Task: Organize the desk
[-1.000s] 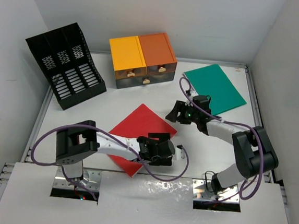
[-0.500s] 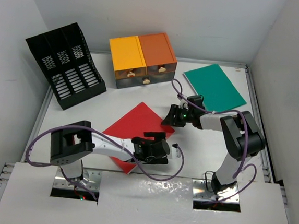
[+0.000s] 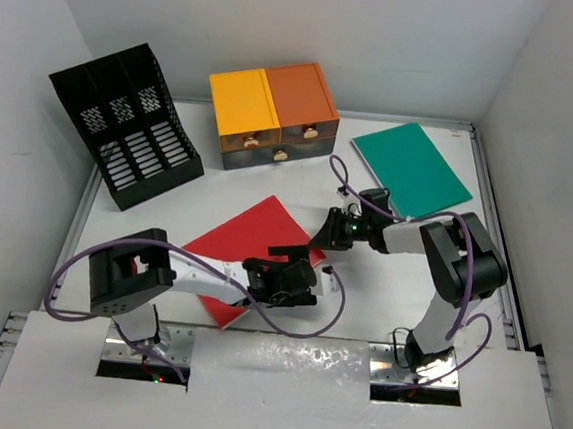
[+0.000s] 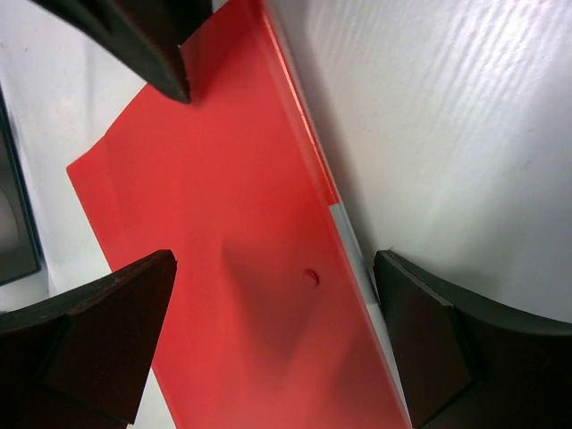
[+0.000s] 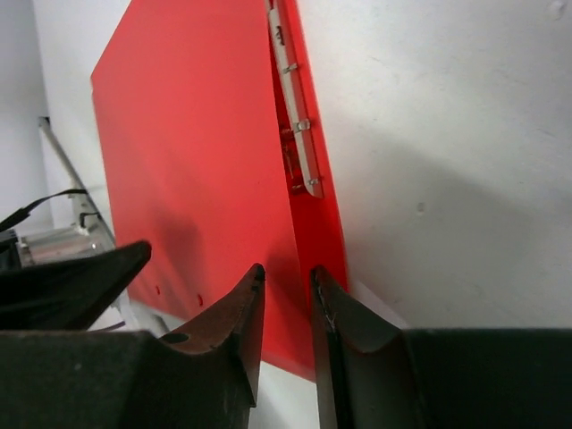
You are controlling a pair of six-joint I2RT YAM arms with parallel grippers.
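A red folder (image 3: 244, 246) lies on the white desk (image 3: 218, 193) in front of both arms. My right gripper (image 3: 332, 231) is at its far right corner. In the right wrist view the fingers (image 5: 237, 331) are nearly closed, pinching the folder's edge (image 5: 299, 268). A metal clip (image 5: 295, 134) shows under the raised cover. My left gripper (image 3: 283, 277) is over the folder's near right side. In the left wrist view it (image 4: 273, 340) is wide open over the red sheet (image 4: 223, 223), holding nothing.
A green folder (image 3: 411, 170) lies at the back right. Yellow and orange drawer boxes (image 3: 272, 113) stand at the back middle. A black file rack (image 3: 123, 130) stands at the back left. White walls enclose the desk.
The red folder has slid to the left. My left gripper has moved left with it. My right gripper has moved left and nearer, onto the folder's corner.
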